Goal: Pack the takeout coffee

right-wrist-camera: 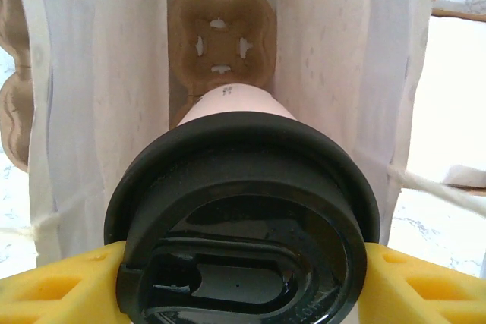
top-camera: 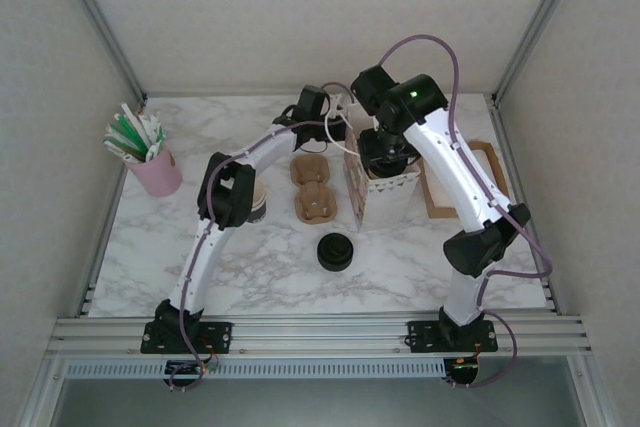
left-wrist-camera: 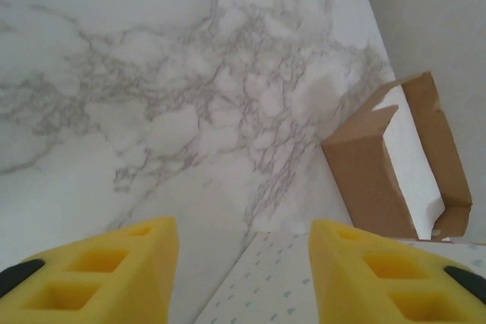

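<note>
- Lower the coffee cup [right-wrist-camera: 241, 180] straight and upright onto the empty socket of the cardboard carrier [right-wrist-camera: 220, 24], clear of the bag's [right-wrist-camera: 91, 111] walls.
- The right gripper [right-wrist-camera: 243, 286] clamps the cup at its lid, in the bag's mouth, just right of the counter's [top-camera: 250, 277] centre.
- The left gripper [left-wrist-camera: 243, 263] stands half open by the bag's edge, gripping nothing visible.
- The cup is cream paper with 1 glossy black lid.
</note>
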You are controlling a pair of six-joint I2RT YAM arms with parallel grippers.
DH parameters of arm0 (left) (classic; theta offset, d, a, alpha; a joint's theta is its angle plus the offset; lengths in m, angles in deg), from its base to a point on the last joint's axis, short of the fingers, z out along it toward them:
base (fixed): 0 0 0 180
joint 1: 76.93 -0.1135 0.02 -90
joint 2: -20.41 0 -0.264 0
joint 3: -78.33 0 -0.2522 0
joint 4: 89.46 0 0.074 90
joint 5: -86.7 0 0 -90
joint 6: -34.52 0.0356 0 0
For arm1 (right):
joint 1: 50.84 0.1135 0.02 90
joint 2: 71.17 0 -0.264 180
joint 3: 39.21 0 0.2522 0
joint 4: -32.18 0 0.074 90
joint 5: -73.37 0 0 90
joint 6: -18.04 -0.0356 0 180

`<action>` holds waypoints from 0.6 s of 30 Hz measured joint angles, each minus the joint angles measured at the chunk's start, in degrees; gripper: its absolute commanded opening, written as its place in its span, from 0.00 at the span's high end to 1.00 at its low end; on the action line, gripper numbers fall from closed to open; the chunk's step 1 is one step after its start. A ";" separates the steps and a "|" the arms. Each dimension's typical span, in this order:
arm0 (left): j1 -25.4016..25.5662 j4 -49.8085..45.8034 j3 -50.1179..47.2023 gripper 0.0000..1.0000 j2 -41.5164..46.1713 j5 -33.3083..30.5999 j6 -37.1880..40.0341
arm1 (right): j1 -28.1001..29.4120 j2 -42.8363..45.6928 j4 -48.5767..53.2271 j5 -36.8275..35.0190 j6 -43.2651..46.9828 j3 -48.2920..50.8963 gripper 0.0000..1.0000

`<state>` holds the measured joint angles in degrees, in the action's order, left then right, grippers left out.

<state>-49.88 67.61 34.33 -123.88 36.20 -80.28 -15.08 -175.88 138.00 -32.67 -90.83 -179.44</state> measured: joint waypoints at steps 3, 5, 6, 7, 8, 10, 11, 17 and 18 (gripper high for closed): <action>0.37 1.64 -3.87 0.52 2.71 0.02 0.00 | -0.07 1.27 0.02 0.68 0.00 1.46 0.32; 0.63 3.06 -6.21 0.52 4.68 0.15 -0.02 | -0.07 2.12 0.02 1.05 0.00 2.54 0.32; 0.76 3.89 -7.19 0.52 5.53 0.20 -0.02 | -0.07 2.40 0.02 1.16 0.00 2.99 0.32; 0.90 4.61 -8.17 0.52 6.43 0.24 -0.02 | -0.07 2.80 0.02 1.27 0.00 3.58 0.32; 1.03 5.16 -8.90 0.52 7.17 0.39 -0.04 | -0.07 3.13 0.02 1.31 0.00 4.20 0.32; 1.33 6.34 -9.75 0.52 8.07 0.50 -0.04 | -0.07 3.72 0.02 1.79 -0.02 5.42 0.32; 1.46 6.84 -9.97 0.52 8.26 0.66 -0.04 | -0.07 4.07 0.02 2.03 -0.02 6.16 0.32; 2.36 8.24 -11.15 0.52 8.35 1.46 -0.48 | -0.07 6.60 0.02 3.04 -0.31 9.86 0.33; 2.51 8.55 -11.45 0.52 8.35 1.53 -0.52 | -0.09 7.02 0.00 3.28 -0.42 10.34 0.33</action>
<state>-47.36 76.15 22.87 -115.53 37.73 -80.80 -15.16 -168.86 138.00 -29.39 -91.25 -169.10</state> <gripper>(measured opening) 0.479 0.681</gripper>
